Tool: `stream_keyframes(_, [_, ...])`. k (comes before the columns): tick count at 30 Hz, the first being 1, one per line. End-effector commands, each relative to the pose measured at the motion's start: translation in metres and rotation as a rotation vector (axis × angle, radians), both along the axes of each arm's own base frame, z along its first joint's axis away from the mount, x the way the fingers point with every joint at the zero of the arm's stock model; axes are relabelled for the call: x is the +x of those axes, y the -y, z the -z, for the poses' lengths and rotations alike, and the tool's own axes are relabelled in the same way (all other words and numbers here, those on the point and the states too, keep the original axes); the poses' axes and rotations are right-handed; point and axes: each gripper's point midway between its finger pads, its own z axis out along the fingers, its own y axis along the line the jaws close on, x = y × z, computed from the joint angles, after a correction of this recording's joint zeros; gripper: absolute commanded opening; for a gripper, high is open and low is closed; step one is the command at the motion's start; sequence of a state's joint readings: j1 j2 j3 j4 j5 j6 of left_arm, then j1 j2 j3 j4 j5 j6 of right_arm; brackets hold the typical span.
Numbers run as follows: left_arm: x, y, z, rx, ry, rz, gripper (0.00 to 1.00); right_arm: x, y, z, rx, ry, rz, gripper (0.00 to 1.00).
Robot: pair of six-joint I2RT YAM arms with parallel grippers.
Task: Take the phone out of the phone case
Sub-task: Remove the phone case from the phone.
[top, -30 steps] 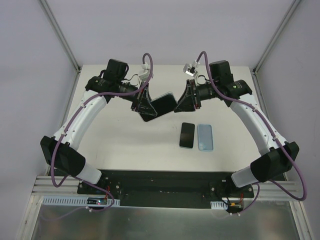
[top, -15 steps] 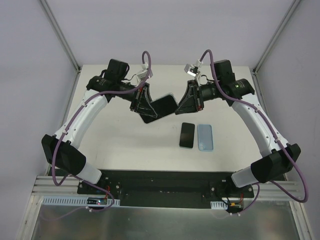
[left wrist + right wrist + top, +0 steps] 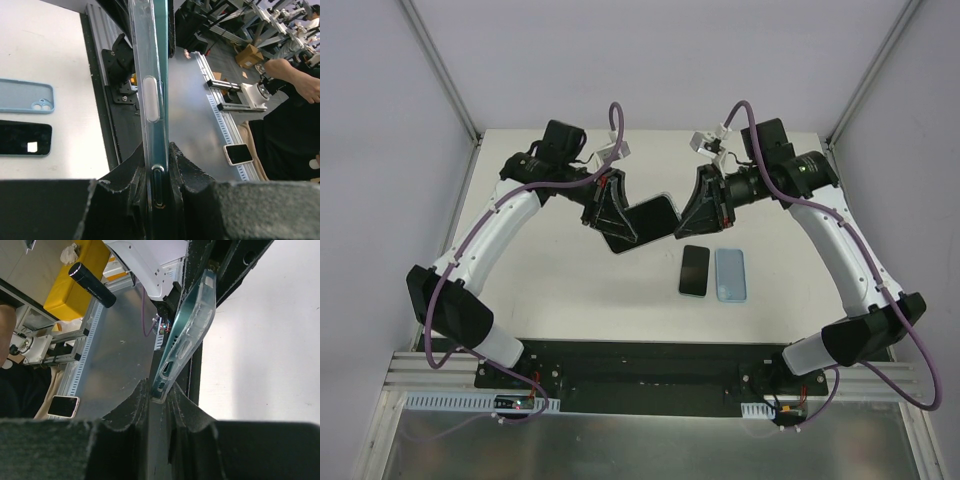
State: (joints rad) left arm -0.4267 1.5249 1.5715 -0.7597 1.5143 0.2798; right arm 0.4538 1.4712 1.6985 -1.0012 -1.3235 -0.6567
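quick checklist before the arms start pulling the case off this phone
1. left gripper shut on the cased phone: ok
2. right gripper shut on its other end: ok
3. cased phone held off the table: ok
4. right gripper pinching only the lip of the clear case, not the phone inside: cannot tell
5. phone out of the clear case: not ok
6. black phone and light blue case lying apart from the held one: ok
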Motion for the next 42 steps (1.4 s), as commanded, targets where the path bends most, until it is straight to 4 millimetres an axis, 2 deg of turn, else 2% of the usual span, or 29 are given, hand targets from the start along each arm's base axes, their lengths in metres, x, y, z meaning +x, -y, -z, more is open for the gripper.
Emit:
stream_keyframes(1, [0.000, 0.007, 0.003, -0.042, 0.000, 0.055, 0.00, -0.055, 0.006, -0.062, 0.257, 0.054, -0.232, 0.00])
stream_keyframes(24, [-0.016, 0.038, 0.026, -0.047, -0.061, 0.192, 0.00, -0.107, 0.009, -0.087, 0.310, 0.111, -0.351, 0.00])
stream_keyframes(34, [-0.016, 0.049, 0.040, -0.083, -0.111, 0.254, 0.00, -0.114, 0.007, -0.094, 0.319, 0.124, -0.379, 0.00])
stream_keyframes(42, [-0.008, 0.056, 0.051, -0.083, -0.148, 0.266, 0.00, -0.117, 0.002, -0.095, 0.316, 0.105, -0.405, 0.00])
